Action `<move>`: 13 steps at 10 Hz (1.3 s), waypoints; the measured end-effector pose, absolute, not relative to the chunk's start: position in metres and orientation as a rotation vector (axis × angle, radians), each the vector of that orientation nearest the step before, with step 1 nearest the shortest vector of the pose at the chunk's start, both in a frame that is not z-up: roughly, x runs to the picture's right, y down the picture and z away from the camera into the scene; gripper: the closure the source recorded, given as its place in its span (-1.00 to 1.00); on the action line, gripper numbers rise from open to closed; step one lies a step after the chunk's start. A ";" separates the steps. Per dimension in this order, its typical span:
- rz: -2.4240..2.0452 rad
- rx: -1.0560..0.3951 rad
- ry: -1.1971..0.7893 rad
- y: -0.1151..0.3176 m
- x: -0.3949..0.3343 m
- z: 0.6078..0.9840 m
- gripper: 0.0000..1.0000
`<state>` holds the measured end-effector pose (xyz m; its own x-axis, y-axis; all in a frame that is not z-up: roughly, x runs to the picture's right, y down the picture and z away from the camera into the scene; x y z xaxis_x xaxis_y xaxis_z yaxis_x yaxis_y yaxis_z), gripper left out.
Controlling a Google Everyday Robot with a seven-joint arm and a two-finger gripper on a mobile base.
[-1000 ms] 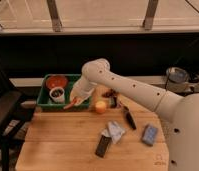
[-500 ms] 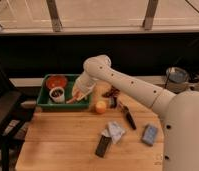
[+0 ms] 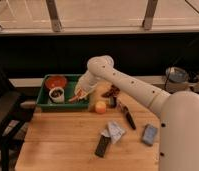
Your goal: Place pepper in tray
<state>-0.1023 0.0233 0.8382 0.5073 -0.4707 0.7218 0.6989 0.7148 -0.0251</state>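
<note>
The dark green tray (image 3: 43,101) stands at the table's back left, with a red-orange bowl (image 3: 56,81) and a small white cup (image 3: 56,94) inside it. My gripper (image 3: 81,93) reaches down over the tray's right part. The slim orange-red pepper (image 3: 76,97) sits at the gripper's tip, above the tray floor near the right wall. The white arm (image 3: 118,80) comes in from the right.
A round yellow-orange fruit (image 3: 100,106) lies just right of the tray, a dark reddish clump (image 3: 111,91) behind it. A dark pen-like object (image 3: 128,117), crumpled white wrapper (image 3: 113,130), black flat object (image 3: 102,145) and blue packet (image 3: 149,134) lie on the wooden table (image 3: 58,145).
The arm has moved only slightly, keeping the pepper over the tray's right part.
</note>
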 end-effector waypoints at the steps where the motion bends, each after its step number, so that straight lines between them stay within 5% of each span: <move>1: -0.709 -0.326 -0.761 0.016 -0.099 0.849 0.45; 6: -0.683 -0.338 -0.815 0.025 -0.114 0.880 -0.52; 13: -0.692 -0.381 -0.720 0.025 -0.101 0.861 -0.60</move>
